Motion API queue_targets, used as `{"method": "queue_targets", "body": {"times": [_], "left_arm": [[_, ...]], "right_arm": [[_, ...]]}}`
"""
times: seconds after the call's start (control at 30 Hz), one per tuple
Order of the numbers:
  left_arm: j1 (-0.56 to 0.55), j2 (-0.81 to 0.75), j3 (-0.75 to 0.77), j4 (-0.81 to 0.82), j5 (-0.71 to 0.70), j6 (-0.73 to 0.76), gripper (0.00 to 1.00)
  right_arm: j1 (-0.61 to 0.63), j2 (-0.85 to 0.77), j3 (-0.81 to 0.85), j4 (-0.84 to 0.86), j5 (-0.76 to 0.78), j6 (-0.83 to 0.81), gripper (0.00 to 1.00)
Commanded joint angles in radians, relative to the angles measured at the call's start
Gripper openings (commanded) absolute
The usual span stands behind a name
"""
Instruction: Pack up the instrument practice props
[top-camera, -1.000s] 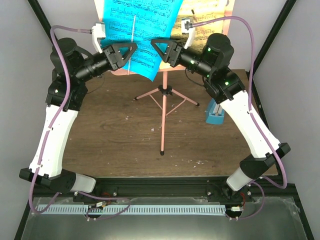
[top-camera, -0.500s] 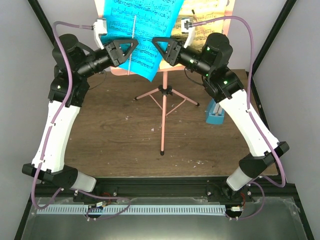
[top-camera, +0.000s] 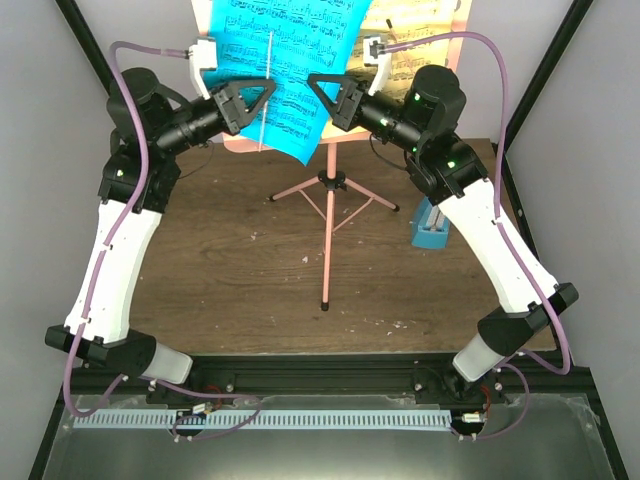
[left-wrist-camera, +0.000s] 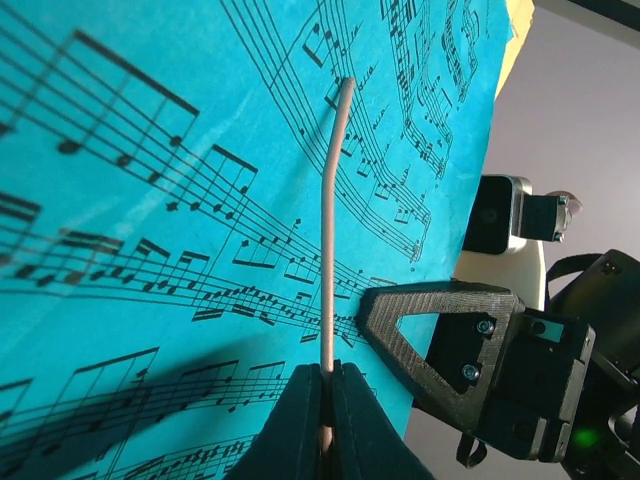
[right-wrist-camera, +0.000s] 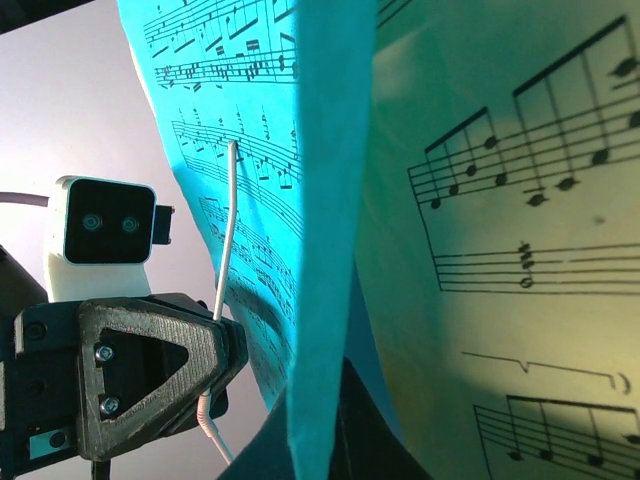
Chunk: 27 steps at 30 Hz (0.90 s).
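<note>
On the tabletop (top-camera: 220, 270), the blue metronome (top-camera: 432, 228) is standing at the right, near the pink music stand (top-camera: 325, 240). Farther, the left pincer (left-wrist-camera: 327, 375) is clamping the stand's thin wire (left-wrist-camera: 330, 230). The right pincer (right-wrist-camera: 325, 420) is closed, apparently pinching the blue sheet (top-camera: 290, 50), and the yellow sheet (top-camera: 415, 30) is showing behind it.

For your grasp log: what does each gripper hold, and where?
Left gripper: stand's pink wire, partway along. Right gripper: blue sheet, by its edge.
</note>
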Motion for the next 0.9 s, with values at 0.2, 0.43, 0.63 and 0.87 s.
{"method": "queue_targets", "body": {"times": [0.2, 0.43, 0.63, 0.87], "left_arm": [[-0.003, -0.06, -0.052, 0.103, 0.064, 0.124, 0.0], [-0.002, -0.077, -0.074, 0.107, 0.031, 0.134, 0.0], [-0.002, -0.072, -0.079, 0.106, 0.01, 0.121, 0.0], [-0.002, -0.071, -0.087, 0.089, -0.047, 0.094, 0.0]], "right_arm": [[-0.007, -0.008, 0.05, 0.02, 0.011, -0.019, 0.01], [-0.007, -0.038, 0.055, 0.047, -0.022, -0.072, 0.01], [-0.007, -0.115, 0.042, 0.034, -0.044, -0.175, 0.01], [-0.007, -0.325, -0.126, 0.05, 0.183, -0.25, 0.01]]}}
